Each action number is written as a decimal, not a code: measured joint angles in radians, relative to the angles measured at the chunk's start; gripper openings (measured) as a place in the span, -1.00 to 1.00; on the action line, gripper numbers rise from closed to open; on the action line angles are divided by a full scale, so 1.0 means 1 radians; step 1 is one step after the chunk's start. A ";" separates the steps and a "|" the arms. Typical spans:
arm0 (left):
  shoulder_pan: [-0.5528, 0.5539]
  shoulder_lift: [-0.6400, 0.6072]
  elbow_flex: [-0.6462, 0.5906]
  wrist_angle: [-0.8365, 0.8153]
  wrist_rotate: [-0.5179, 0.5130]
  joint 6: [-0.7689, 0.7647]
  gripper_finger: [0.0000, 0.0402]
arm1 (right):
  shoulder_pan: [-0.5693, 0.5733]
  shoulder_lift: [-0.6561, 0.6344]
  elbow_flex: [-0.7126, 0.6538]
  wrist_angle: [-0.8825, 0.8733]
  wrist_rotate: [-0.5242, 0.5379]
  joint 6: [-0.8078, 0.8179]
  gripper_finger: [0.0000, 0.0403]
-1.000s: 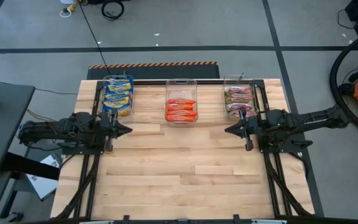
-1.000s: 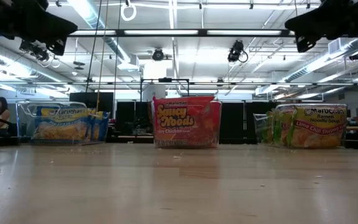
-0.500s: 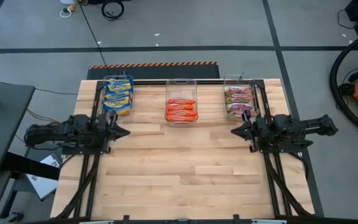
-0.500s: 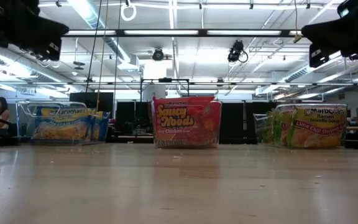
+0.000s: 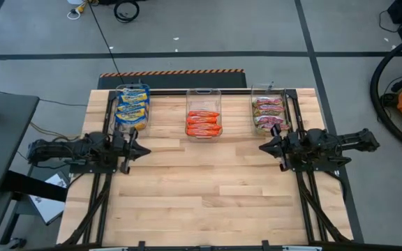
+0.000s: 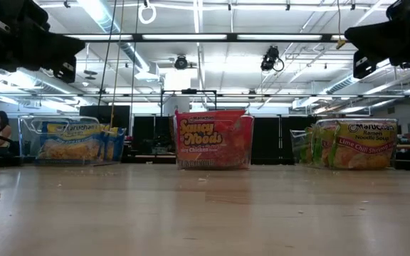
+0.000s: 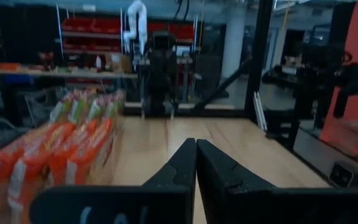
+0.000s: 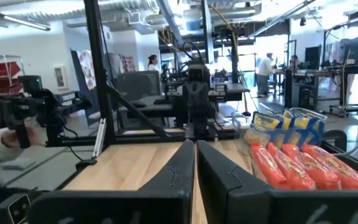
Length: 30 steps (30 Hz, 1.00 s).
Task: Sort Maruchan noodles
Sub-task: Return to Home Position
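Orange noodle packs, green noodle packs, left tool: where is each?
Orange noodle packs [image 5: 203, 123], high view, middle of the row.
Green noodle packs [image 5: 269, 111], high view, middle of the row.
Left tool [image 5: 146, 148], high view, shut fingertips.

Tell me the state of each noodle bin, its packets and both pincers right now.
Left bin: upright, holding yellow-and-blue packets.
Middle bin: upright, holding orange-red packets.
Right bin: upright, holding green-and-pink packets.
Left pincer: shut, empty, raised above the table's left side.
Right pincer: shut, empty, raised above the table's right side.
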 joint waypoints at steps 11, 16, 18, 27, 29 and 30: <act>0.000 0.005 0.000 -0.022 0.000 -0.005 -0.91 | 0.000 0.004 0.000 0.001 0.007 -0.002 -0.88; 0.000 0.005 0.000 -0.022 0.000 -0.005 -0.91 | 0.000 0.004 0.000 0.001 0.007 -0.002 -0.88; 0.000 0.005 0.000 -0.022 0.000 -0.005 -0.91 | 0.000 0.004 0.000 0.001 0.007 -0.002 -0.88; 0.000 0.005 0.000 -0.022 0.000 -0.005 -0.91 | 0.000 0.004 0.000 0.001 0.007 -0.002 -0.88; 0.000 0.005 0.000 -0.022 0.000 -0.004 -0.91 | 0.000 0.004 0.000 0.001 0.007 -0.002 -0.88; 0.000 0.005 0.000 -0.022 0.000 -0.005 -0.91 | 0.000 0.004 0.000 0.001 0.007 -0.002 -0.88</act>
